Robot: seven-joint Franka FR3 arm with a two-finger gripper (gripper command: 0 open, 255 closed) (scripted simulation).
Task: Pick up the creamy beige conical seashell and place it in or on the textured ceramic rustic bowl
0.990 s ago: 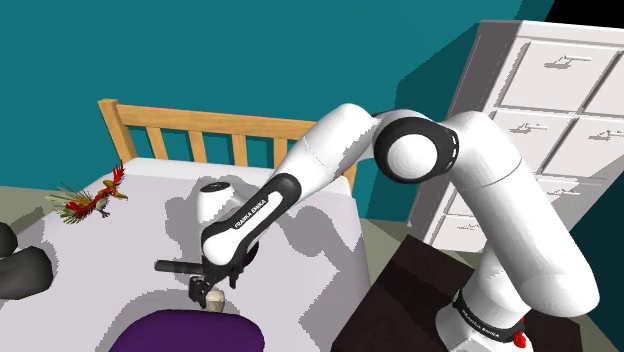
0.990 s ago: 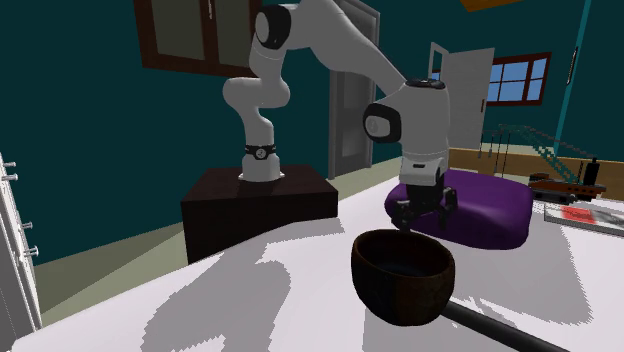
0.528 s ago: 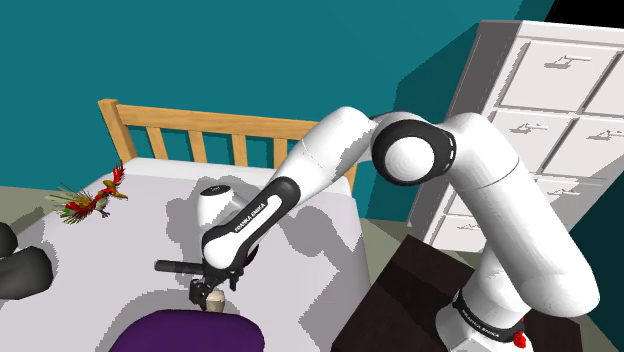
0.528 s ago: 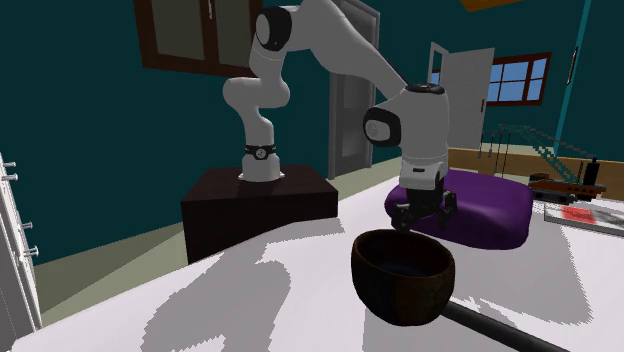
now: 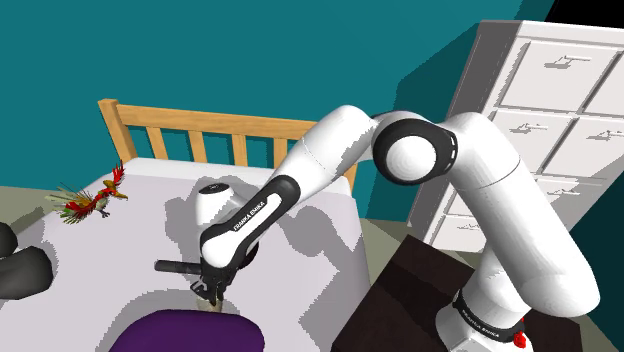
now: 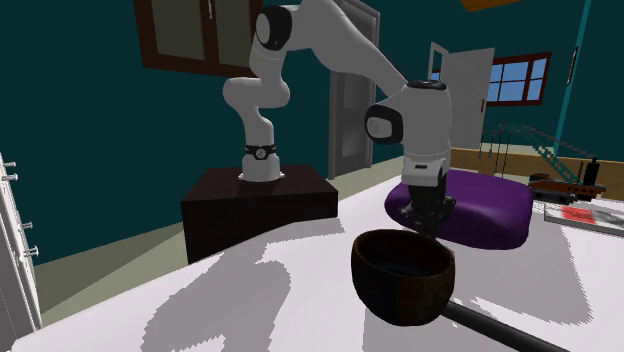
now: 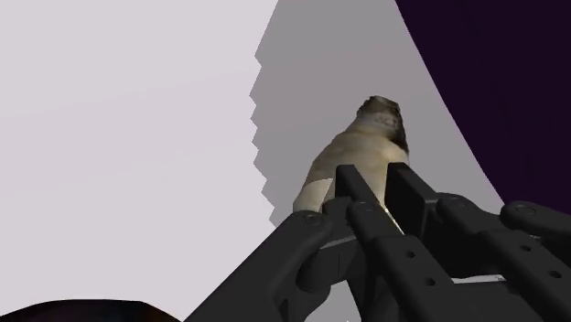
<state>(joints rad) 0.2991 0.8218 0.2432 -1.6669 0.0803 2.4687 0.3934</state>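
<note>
Can't make out the base of the creamy beige conical seashell [image 7: 352, 151], buried behind the fingers [image 7: 352, 187] of the black two-finger gripper [image 7: 377, 181] clasping it. Over in the shoulder view, loses the rounded purple cushion [image 5: 180, 335] off the bottom edge.

A bedroom in a home: a bed [image 5: 140, 215] with a white sheet and a slatted wooden headboard [image 5: 200, 133], a purple cushion [image 6: 490, 208] lying on it, a white chest of drawers [image 5: 560, 100] against teal walls [image 5: 250, 60], and a white door [image 6: 457, 95] and paned window [image 6: 517, 78] beyond.
</note>
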